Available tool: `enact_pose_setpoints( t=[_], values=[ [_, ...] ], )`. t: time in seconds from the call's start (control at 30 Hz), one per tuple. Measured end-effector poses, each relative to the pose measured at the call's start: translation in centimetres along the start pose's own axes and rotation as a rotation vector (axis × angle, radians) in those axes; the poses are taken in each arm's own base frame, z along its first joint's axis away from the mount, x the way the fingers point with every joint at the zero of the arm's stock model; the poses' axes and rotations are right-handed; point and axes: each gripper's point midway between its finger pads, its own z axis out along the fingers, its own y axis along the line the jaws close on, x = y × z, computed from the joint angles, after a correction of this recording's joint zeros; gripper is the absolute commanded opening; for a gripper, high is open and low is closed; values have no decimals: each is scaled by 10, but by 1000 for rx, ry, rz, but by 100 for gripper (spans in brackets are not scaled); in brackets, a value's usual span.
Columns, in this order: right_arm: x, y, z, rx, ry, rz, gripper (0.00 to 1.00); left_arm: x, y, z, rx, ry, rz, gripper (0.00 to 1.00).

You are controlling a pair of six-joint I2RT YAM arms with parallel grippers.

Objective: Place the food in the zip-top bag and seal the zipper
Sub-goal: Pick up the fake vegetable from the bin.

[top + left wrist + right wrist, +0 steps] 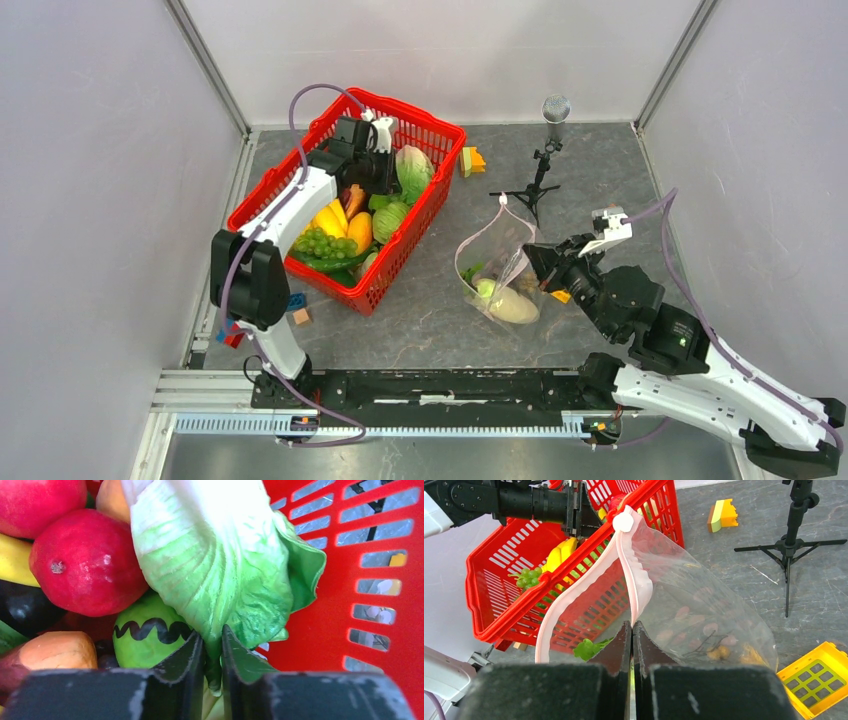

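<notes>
- Inside the red basket (405,255), at the far left of the worktop (440,335), the left gripper (212,647) had its jaws drawn nearly together on the lower edge of the lettuce (215,570). Leaf filled the narrow gap between them.
- Lettuce lay on top of the pile against the basket's wall, with a round red fruit (85,562) just beside it.
- Handling, judged: lettuce looked light and soft, and the leaf edge would likely flex or slip from a thin pinch. A deeper bite toward the thicker rib would probably hold better.
- Left arm reached forward over the basket, wrist pitched down into it.
- Right gripper (632,635) was closed flat on the rim of the zip-top bag (500,270), holding the mouth up and open. The zipper (574,595) gaped in a loop.
- Bag stood on the worktop to the right of the basket, near it, with a cream-white vegetable (512,306) and some green inside.
- Bag film judged thin, crinkly and floppy; the mouth may sag if the rim is released.
</notes>
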Motion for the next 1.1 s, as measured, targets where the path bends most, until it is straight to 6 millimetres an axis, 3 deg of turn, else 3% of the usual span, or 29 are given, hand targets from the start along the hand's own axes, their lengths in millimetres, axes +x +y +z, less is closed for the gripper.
enact_pose_setpoints(
  t=[0.1, 0.2, 0.3, 0.33, 0.37, 0.63, 0.73, 0.97, 1.1],
  values=[
    [-1, 0, -1, -3, -7, 16, 1, -4, -4, -6, 13, -36, 6, 9],
    [-2, -1, -3, -4, -16, 26, 1, -14, -9, -20, 17, -92, 15, 7],
    [-6, -4, -5, 3, -32, 34, 1, -25, -12, -32, 12, -143, 21, 14],
    [-7, -5, -6, 4, -36, 36, 1, -29, -12, -34, 11, -159, 21, 9],
    [-8, -5, -6, 5, -40, 38, 1, -30, -13, -35, 11, -165, 21, 2],
    [-4, -8, -8, 3, -46, 56, 1, -29, -8, -37, -3, -190, -6, 2],
    [-1, -10, -9, -1, -51, 69, 2, -29, -9, -54, -16, -222, -5, 2],
    [-3, -10, -12, -14, -69, 90, 2, -55, -26, -110, 2, -375, 31, 2],
    [-4, -8, -10, -20, -71, 91, 2, -58, -30, -123, 4, -403, 37, 2]
  ],
)
